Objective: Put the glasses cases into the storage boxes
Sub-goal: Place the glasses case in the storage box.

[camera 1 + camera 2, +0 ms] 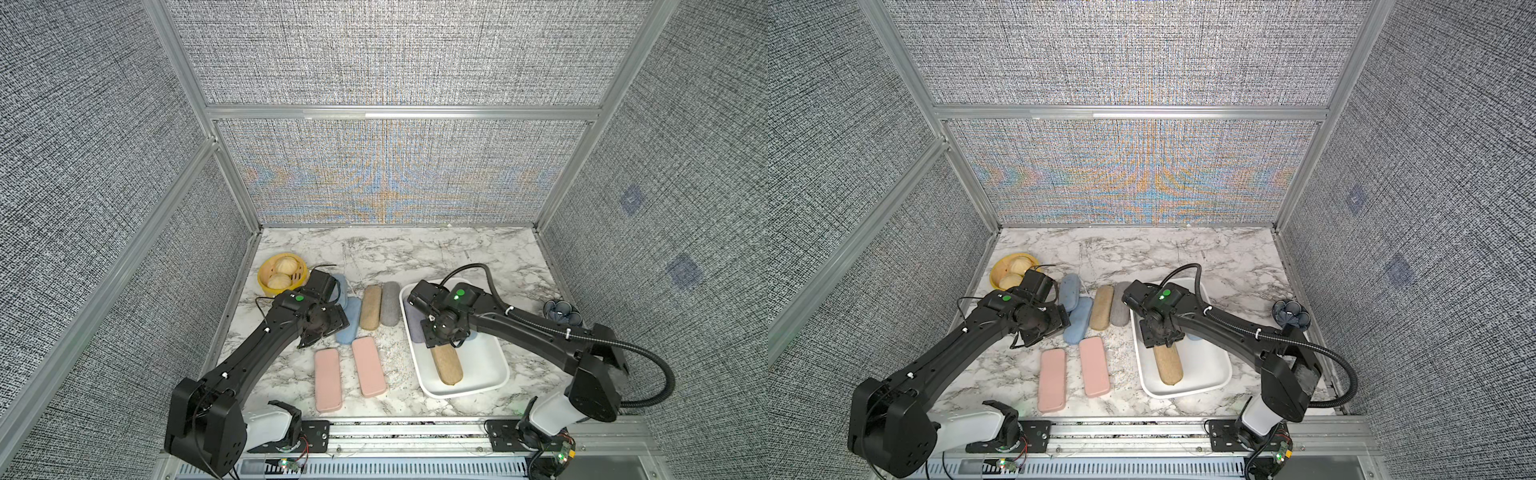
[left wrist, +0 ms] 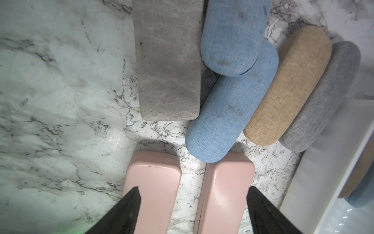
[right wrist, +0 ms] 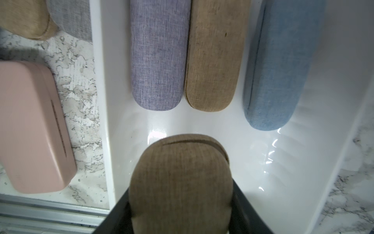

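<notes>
Nearest, the left claw (image 2: 193, 189) is hovering open and empty above two pink cases (image 1: 328, 384) lying on the worktop (image 1: 415, 257). Beside them, the right claw (image 3: 181, 194) is gripping a tan case (image 1: 448, 368) in the white tray (image 1: 484, 368), with a lavender case (image 3: 157, 60), a second tan case (image 3: 214, 60) and a blue case (image 3: 281, 71) lying farther back in it.

We saw grey woven fabric wall panels (image 1: 386, 54) closing three sides, held in a silver aluminium frame (image 1: 399, 112). Below, we had a white marble-patterned tabletop with grey veins (image 1: 415, 253), evenly lit, with a slotted aluminium rail (image 1: 407, 432) along its near edge.
</notes>
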Controlling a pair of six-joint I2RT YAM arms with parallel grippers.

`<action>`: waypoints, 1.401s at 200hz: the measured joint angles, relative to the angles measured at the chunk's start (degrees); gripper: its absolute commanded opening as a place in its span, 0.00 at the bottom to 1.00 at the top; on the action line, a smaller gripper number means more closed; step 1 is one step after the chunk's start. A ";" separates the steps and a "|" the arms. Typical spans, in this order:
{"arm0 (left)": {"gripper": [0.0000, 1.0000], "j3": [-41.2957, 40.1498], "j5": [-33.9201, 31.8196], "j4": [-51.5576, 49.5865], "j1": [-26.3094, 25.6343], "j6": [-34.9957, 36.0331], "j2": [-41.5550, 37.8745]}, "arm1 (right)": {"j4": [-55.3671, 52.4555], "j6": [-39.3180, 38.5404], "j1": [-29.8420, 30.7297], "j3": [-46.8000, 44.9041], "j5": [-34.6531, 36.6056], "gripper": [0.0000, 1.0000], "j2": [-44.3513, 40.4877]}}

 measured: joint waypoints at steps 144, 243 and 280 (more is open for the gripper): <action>0.83 -0.96 0.44 0.57 0.00 0.02 2.73 | 5.86 0.37 -1.11 -2.82 -6.58 0.34 7.17; 0.83 -0.59 1.31 1.75 0.00 0.35 4.15 | 5.14 1.44 -2.03 1.38 -6.29 0.34 13.70; 0.83 -0.52 1.33 1.92 0.00 0.70 4.15 | 5.40 2.54 -2.32 2.36 -6.19 0.51 15.19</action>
